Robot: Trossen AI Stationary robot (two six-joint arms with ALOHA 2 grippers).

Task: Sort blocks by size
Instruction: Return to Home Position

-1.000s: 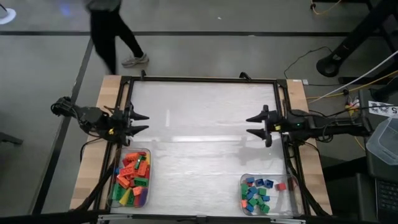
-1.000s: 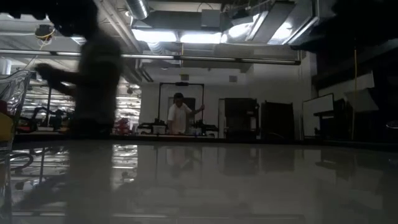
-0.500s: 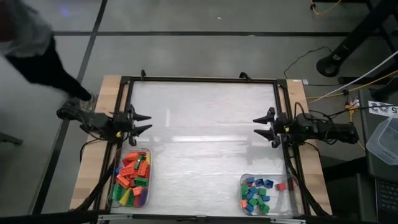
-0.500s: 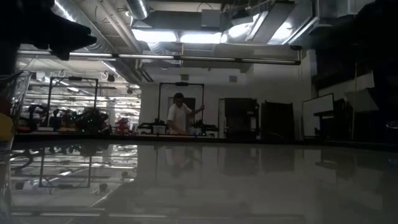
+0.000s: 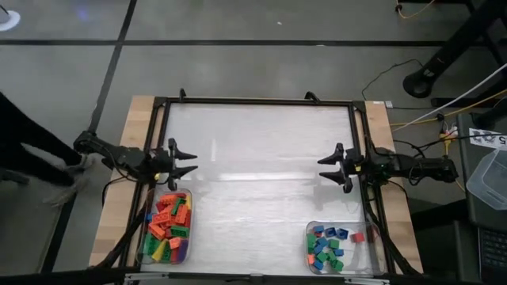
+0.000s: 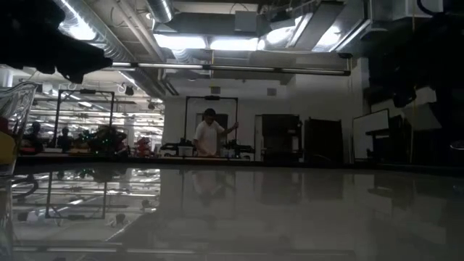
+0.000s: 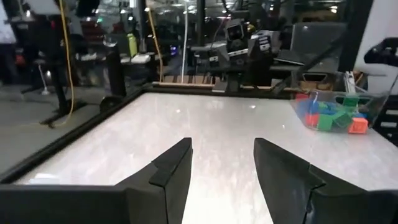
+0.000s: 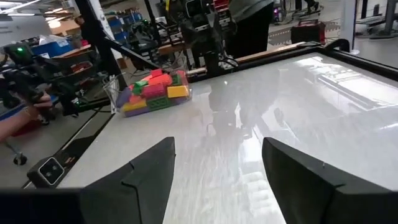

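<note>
- The left gripper [image 5: 192,160] sits at the white table's [image 5: 261,134] left edge, fingers spread, holding nothing.
- Long studded plastic bricks [image 5: 169,226] in 6 colours fill a clear plastic tray [image 5: 168,191] just beside it.
- The right gripper [image 5: 321,168] is at the right edge, also spread and empty.
- Small square studded plastic bricks [image 5: 325,245] lie in a second clear tray [image 5: 366,255] near it.
- Lower bricks are buried under the heap.
- A person [image 5: 24,150] is cut off at the frame edge.

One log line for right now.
left gripper open, empty, left edge | right gripper open, empty, right edge | blocks in both trays
</note>
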